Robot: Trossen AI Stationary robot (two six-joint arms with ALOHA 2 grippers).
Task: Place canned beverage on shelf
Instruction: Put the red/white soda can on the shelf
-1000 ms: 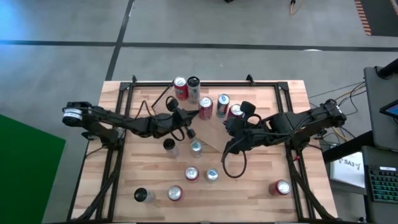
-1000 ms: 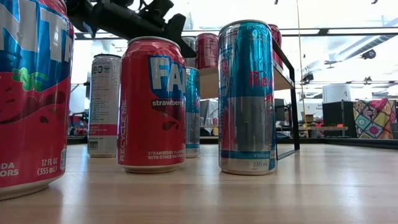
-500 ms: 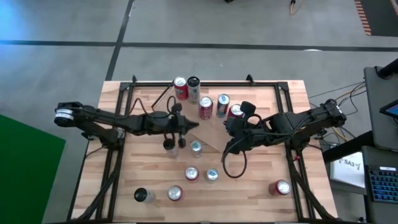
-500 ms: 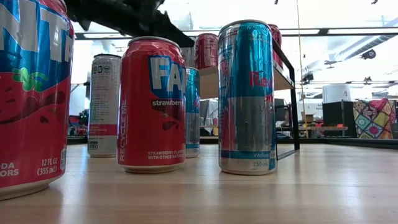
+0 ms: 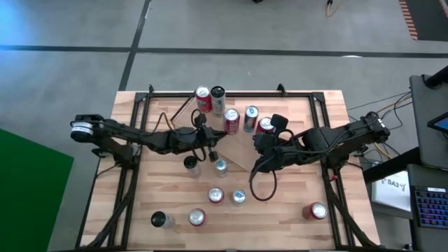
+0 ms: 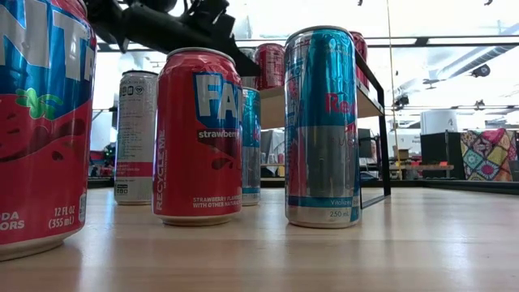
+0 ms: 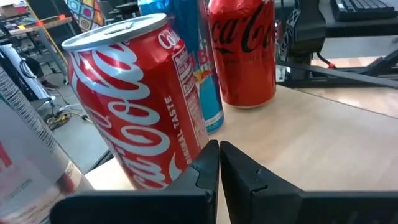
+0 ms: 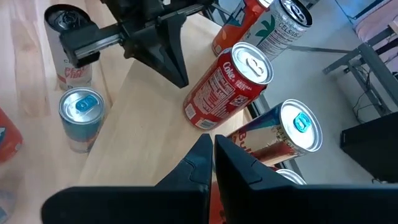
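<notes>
Left hand [image 5: 210, 143]: fingers closed together, holding nothing; poised over the near edge of the shelf [image 5: 241, 150], with a Coke can [image 7: 140, 102] just beyond its tips in the wrist view.

Right hand [image 5: 260, 142]: fingers likewise closed, empty; held above the shelf's right part, looking down on the same Coke can [image 8: 227, 84] and a blue-topped can [image 8: 292, 130] beside it.

Shelf: light plank in the middle of the desk [image 5: 322, 112], black frame at its ends. Standing on it, in a row toward the far side: Coke can [image 5: 231, 120], blue-topped can [image 5: 250, 115], another red can [image 5: 265, 125] partly hidden by the right arm.

Also on the shelf, at its far left end: red can [image 5: 203, 99], dark-topped can [image 5: 218, 95].

Desk, near side, not shelved: dark-topped can [image 5: 190, 164], teal can [image 5: 221, 166], red can [image 5: 215, 195], teal can [image 5: 239, 197], dark-topped can [image 5: 160, 220], red can [image 5: 197, 218], red can [image 5: 316, 211] off to the right.

Progress: about five cans appear shelved; most wait on the desk. No can is in either hand, so the next pick is not yet begun.
</notes>
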